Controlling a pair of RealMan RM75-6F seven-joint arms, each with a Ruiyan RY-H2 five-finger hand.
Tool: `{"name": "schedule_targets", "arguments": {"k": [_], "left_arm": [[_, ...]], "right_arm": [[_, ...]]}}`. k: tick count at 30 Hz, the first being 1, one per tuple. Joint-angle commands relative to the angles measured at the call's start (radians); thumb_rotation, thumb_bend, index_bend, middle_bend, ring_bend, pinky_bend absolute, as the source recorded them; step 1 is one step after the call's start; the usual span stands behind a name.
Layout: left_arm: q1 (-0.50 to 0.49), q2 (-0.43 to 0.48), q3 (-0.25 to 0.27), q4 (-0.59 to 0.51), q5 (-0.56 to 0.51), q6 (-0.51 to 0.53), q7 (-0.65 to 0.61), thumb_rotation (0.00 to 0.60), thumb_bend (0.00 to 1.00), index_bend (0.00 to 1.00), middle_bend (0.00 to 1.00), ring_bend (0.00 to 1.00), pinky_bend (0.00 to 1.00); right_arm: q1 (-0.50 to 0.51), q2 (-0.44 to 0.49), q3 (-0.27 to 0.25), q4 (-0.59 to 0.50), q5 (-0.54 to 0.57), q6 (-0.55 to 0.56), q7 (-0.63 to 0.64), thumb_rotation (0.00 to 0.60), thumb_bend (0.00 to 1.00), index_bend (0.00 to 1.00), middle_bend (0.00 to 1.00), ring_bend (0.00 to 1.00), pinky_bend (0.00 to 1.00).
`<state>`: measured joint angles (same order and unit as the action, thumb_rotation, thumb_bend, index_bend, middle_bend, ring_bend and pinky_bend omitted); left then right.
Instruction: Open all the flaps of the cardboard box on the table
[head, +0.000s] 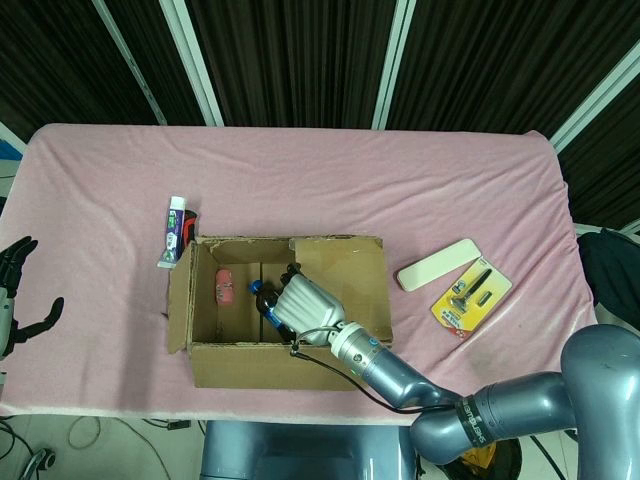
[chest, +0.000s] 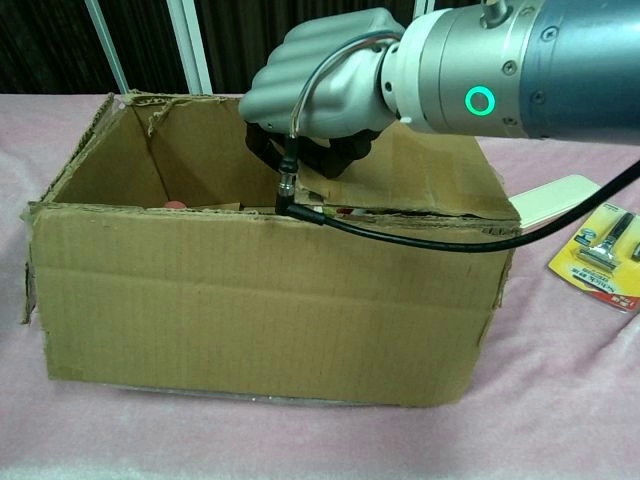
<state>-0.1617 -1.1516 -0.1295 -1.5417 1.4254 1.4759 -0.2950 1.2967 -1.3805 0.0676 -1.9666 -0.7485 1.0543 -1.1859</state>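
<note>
The cardboard box (head: 262, 364) stands near the table's front edge, filling the chest view (chest: 260, 310). Its left flap (head: 178, 305) is folded outward. The right flap (head: 342, 272) still leans in over the box's right half, tilted up in the chest view (chest: 430, 180). My right hand (head: 303, 304) reaches into the box, and its fingers (chest: 300, 160) curl around that flap's free edge from below. My left hand (head: 14, 292) hovers over the table's left side, fingers spread and holding nothing.
Inside the box lie a red item (head: 224, 285) and a dark bottle with a blue cap (head: 264, 297). A toothpaste tube (head: 175, 232) lies behind the box's left corner. A white case (head: 436, 264) and a razor pack (head: 471, 297) lie to the right.
</note>
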Motion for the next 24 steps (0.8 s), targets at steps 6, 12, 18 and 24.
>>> {"name": "schedule_targets", "arguments": {"k": [6,12,18,24], "left_arm": [[0.000,0.001,0.000,-0.001,0.001,-0.005,-0.002,0.600,0.34,0.06,0.03,0.03,0.10],[0.000,0.002,-0.001,-0.001,0.003,-0.007,-0.003,0.600,0.34,0.06,0.04,0.03,0.10],[0.001,0.003,-0.001,-0.002,0.006,-0.007,-0.001,0.600,0.34,0.06,0.03,0.03,0.10],[0.002,0.003,-0.001,0.000,0.008,-0.005,0.005,0.600,0.34,0.06,0.03,0.03,0.09]], "right_arm": [[0.013,0.068,-0.014,-0.065,0.001,0.039,-0.038,0.600,0.99,0.49,0.55,0.35,0.30],[0.022,0.152,-0.015,-0.123,-0.001,0.034,-0.046,0.600,0.96,0.48,0.54,0.35,0.30],[0.020,0.224,-0.033,-0.167,-0.010,0.038,-0.055,0.600,0.79,0.43,0.53,0.33,0.30],[0.009,0.295,-0.049,-0.173,-0.041,0.048,-0.062,0.600,0.61,0.39,0.51,0.32,0.28]]}}
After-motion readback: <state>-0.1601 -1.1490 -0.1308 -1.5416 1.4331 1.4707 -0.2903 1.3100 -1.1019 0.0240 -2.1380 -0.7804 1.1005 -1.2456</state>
